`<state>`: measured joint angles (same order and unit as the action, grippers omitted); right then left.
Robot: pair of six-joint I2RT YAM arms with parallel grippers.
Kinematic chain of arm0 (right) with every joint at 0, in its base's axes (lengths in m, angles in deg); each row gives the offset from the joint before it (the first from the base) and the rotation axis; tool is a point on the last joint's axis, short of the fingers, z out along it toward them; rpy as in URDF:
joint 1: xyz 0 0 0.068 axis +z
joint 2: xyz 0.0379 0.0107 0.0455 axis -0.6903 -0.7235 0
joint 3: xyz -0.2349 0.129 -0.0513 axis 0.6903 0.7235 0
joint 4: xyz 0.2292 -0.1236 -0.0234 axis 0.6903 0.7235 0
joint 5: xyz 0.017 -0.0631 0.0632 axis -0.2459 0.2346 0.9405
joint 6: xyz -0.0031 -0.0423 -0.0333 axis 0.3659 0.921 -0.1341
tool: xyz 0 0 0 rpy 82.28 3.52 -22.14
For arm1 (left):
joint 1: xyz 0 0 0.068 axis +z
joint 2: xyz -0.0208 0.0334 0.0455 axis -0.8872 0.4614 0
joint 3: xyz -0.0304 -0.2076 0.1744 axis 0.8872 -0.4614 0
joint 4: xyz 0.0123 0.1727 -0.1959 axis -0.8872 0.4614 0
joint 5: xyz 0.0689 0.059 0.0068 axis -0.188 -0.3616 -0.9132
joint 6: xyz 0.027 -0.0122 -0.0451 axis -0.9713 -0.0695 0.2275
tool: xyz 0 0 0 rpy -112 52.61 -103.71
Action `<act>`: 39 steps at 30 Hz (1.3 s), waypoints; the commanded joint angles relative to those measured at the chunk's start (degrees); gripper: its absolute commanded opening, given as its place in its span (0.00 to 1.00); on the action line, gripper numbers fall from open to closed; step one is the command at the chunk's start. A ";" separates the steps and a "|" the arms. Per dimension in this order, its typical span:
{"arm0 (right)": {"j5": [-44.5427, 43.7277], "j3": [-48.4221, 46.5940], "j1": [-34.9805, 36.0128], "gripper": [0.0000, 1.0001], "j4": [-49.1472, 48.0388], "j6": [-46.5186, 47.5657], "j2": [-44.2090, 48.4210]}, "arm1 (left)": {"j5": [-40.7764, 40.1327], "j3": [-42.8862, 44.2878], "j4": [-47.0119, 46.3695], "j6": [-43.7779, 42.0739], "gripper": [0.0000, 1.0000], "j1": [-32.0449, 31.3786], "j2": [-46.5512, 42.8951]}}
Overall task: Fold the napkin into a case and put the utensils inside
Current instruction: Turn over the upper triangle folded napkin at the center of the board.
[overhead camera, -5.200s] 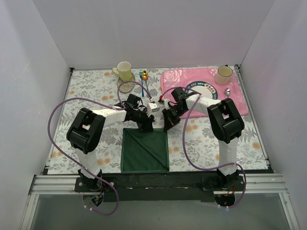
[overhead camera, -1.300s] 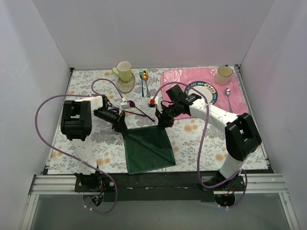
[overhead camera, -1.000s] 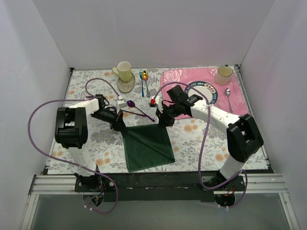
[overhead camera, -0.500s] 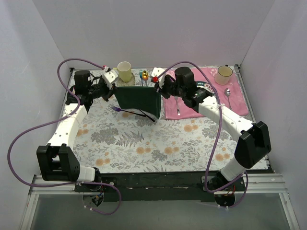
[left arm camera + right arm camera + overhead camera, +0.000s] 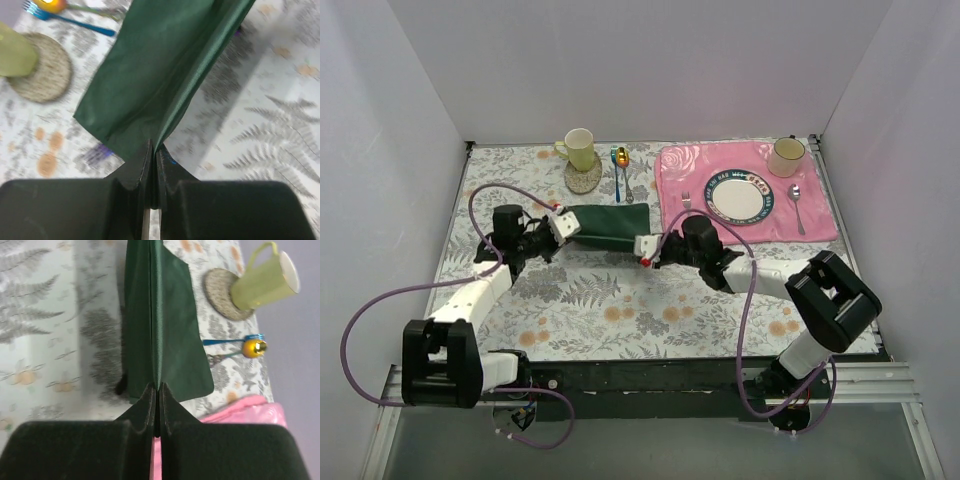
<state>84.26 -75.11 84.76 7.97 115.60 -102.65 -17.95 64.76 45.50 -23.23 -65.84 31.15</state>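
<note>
The dark green napkin hangs as a folded band above the floral table, stretched between my two grippers. My left gripper is shut on its left end. My right gripper is shut on its right end. In the left wrist view the fold edge of the napkin runs into the closed left gripper. A purple blur shows beside the cloth there. In the right wrist view the napkin runs into the closed right gripper. The purple spoon and fork are hidden in the top view.
A yellow-green cup stands by a round coaster behind the napkin. A blue fork and a gold spoon lie beside them. The pink placemat at right holds a plate, a cup, a silver spoon and a silver fork.
Both grippers lifted the napkin up from where it lay on the table. It now covers the spot where the purple utensils lay in view.
</note>
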 commanded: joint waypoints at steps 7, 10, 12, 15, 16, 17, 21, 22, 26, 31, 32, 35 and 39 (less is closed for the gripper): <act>2.71 11.23 3.81 0.01 1.09 12.50 8.11 | -0.14 -7.99 20.60 -22.24 0.00 1.73 -12.20; 3.68 12.73 5.21 0.01 5.39 14.52 9.26 | 1.35 -7.46 28.87 -26.65 0.00 1.73 -11.58; 4.39 12.48 6.09 0.01 9.59 14.79 9.78 | 1.62 -7.55 32.14 -30.51 0.00 1.73 -11.58; 5.00 12.91 7.32 0.01 13.13 15.49 10.05 | 1.79 -7.55 37.24 -34.04 0.00 1.73 -11.06; 5.18 13.00 7.59 0.01 13.84 16.10 10.05 | 1.88 -7.37 39.61 -34.74 0.00 1.73 -10.88; 5.35 13.18 8.11 0.01 14.80 16.37 10.14 | 1.97 -7.20 41.02 -35.79 0.00 1.56 -10.53; 5.79 13.00 9.34 0.01 19.37 17.33 10.32 | 1.88 -6.84 47.61 -40.53 0.01 1.03 -9.21; 5.97 13.00 9.78 0.01 21.29 17.51 10.32 | 1.62 -6.93 48.06 -40.81 0.02 0.94 -9.21; 5.88 12.83 11.72 0.01 24.74 17.95 9.70 | 0.22 -8.33 48.86 -41.87 0.05 -0.38 -8.77; 5.18 12.83 13.47 0.01 26.06 18.13 8.38 | -0.40 -9.39 50.61 -43.36 0.09 -1.52 -8.94; 5.01 12.74 13.74 0.01 26.50 18.04 7.95 | -0.58 -9.57 50.88 -43.80 0.10 -1.78 -9.20; 5.09 12.30 14.62 0.01 27.73 18.13 7.51 | -1.19 -10.36 51.23 -44.33 0.16 -2.14 -10.08; 4.92 11.77 15.76 0.12 30.44 18.30 7.59 | -1.45 -9.75 52.63 -45.47 0.32 -2.58 -9.74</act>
<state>89.81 -63.13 99.67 30.98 131.88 -95.00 -17.10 54.77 95.51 -66.16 -68.02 22.34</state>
